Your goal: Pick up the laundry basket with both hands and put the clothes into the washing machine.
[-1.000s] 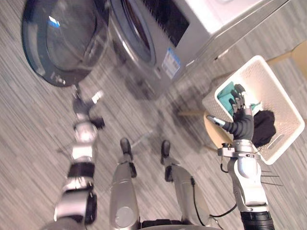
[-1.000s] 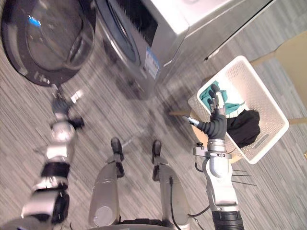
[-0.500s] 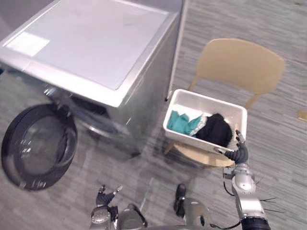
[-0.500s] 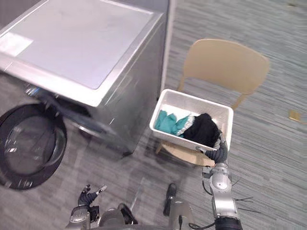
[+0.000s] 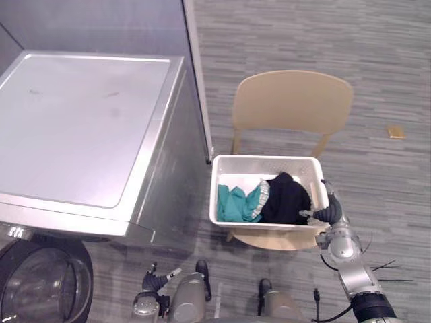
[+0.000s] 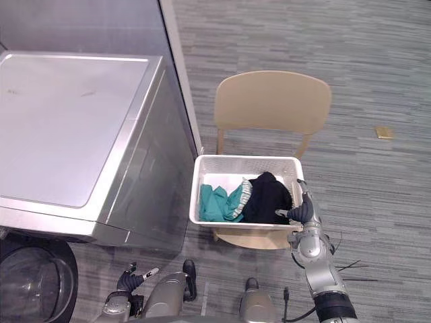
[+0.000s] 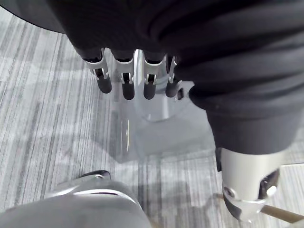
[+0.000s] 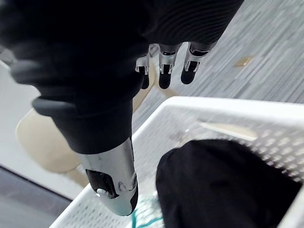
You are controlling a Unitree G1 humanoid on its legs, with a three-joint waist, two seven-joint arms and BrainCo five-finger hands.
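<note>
A white laundry basket (image 5: pixel 262 159) sits on the seat of a tan chair (image 5: pixel 293 101), right of the washing machine. It holds a teal garment (image 5: pixel 232 204), a pale striped piece and a black garment (image 5: pixel 286 198). My right hand (image 5: pixel 331 212) is at the basket's right end, open, its fingers (image 8: pixel 164 78) straight above the rim (image 8: pixel 213 107) and its thumb (image 8: pixel 111 185) reaching in over the black garment (image 8: pixel 223 185). My left hand (image 5: pixel 156 279) hangs low by the floor in front of the machine, open, with straight fingers (image 7: pixel 123 85) and nothing in it.
The silver washing machine (image 5: pixel 81 128) fills the left side. Its round dark door (image 5: pixel 40 286) stands open at the lower left. A grey wall panel edge (image 5: pixel 196 81) runs behind the machine. A small tan scrap (image 5: pixel 396 132) lies on the striped grey floor to the far right.
The camera has swung, so the machine's top and the chair now lie squarer in view. My right hand stays at the basket's right end. My left hand stays low.
</note>
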